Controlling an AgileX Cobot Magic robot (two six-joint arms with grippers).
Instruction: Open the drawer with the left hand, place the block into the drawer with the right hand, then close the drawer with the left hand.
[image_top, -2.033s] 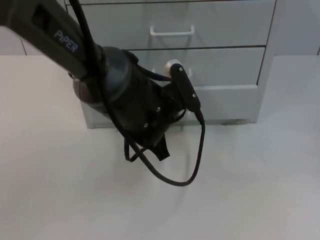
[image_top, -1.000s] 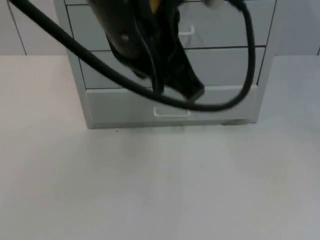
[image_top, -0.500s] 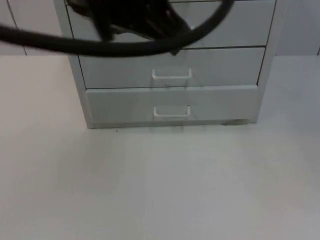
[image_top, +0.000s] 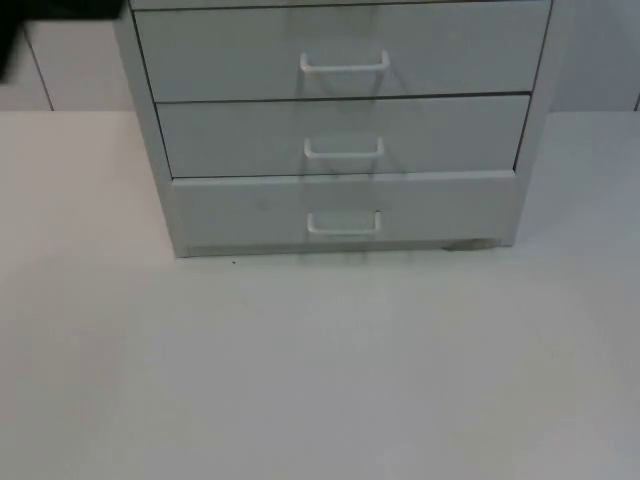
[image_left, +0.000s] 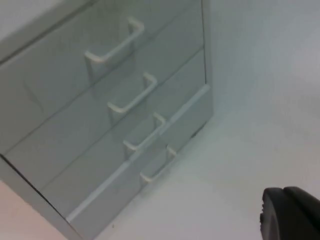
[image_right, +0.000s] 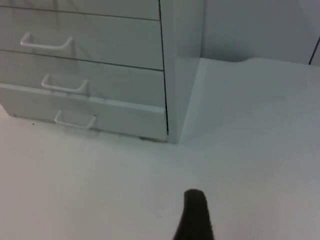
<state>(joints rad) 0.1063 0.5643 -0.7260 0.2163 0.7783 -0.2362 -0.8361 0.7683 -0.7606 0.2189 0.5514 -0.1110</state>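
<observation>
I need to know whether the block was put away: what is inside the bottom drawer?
That cannot be seen. The bottom drawer is pushed in, its white handle facing the table, so its front covers whatever is inside.

White table top (image_top: 330, 370), matte, reaching back to a grey partition wall (image_top: 590, 50). Standing directly on it, against that wall: one light grey drawer cabinet (image_top: 340, 130), upright, stacked drawer fronts each with a white bar handle (image_top: 343, 222); lowest front protruding slightly beyond those above.
</observation>
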